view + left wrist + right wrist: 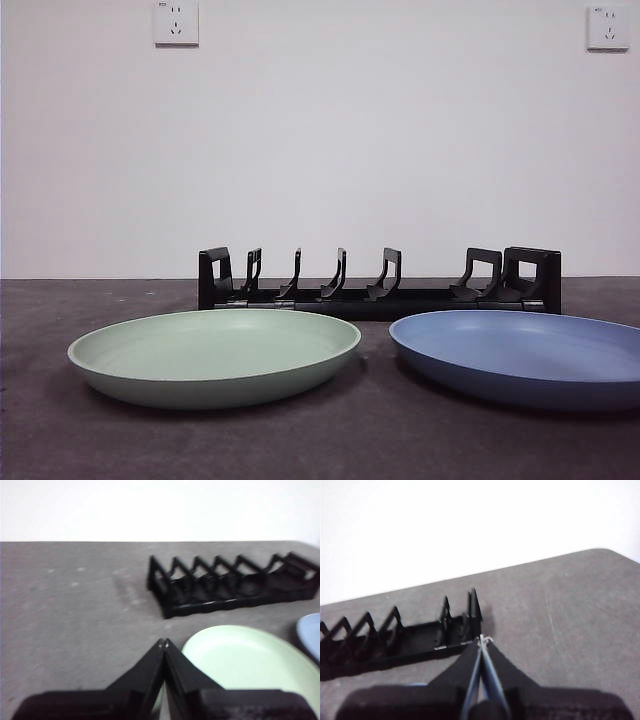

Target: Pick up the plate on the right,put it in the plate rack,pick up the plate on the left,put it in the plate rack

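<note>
Two plates flat on bench: green plate (214, 355) at 7 o'clock, blue plate (520, 352) at 5, plate rack (380, 283) behind (unloaded). Left pincer (164, 642) and right pincer (481, 639) both closed, empty, waiting.

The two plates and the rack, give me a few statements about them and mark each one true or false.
1. The green plate lies flat on the table. True.
2. The blue plate stands upright in the plate rack. False: it lies on the table in front of the rack, whose slots hold nothing.
3. The plate rack sits behind both plates in the front view. True.
4. The left hand grips the green plate's rim. False: it is shut and holds nothing, hovering beside that plate.
5. The right hand is wide open. False: its jaws are together, near the rack's end.
</note>
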`<state>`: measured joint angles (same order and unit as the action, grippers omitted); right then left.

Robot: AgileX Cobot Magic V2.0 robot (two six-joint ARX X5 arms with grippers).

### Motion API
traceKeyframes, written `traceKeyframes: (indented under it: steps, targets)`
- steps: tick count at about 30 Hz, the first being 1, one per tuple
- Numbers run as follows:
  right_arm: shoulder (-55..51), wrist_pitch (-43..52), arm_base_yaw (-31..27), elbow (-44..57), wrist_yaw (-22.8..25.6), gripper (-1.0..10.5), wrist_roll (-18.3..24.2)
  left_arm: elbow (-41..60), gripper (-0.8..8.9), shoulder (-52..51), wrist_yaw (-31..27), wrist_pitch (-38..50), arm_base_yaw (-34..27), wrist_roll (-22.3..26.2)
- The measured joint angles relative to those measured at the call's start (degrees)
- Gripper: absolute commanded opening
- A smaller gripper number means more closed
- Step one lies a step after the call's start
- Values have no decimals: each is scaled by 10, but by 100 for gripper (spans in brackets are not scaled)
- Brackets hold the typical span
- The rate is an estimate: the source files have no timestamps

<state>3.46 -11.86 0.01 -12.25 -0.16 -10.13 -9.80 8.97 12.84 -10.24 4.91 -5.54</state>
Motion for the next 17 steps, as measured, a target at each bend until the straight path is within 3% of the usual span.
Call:
traceKeyframes:
  steps: [9,17]
  targets:
    - [130,-135,0,-165,-87,-11,-1,-128,-7,111,80,-52,0,-16]
    - [256,-273,0,-338,-171,-11,54,-256,-7,213,183,-148,0,-5]
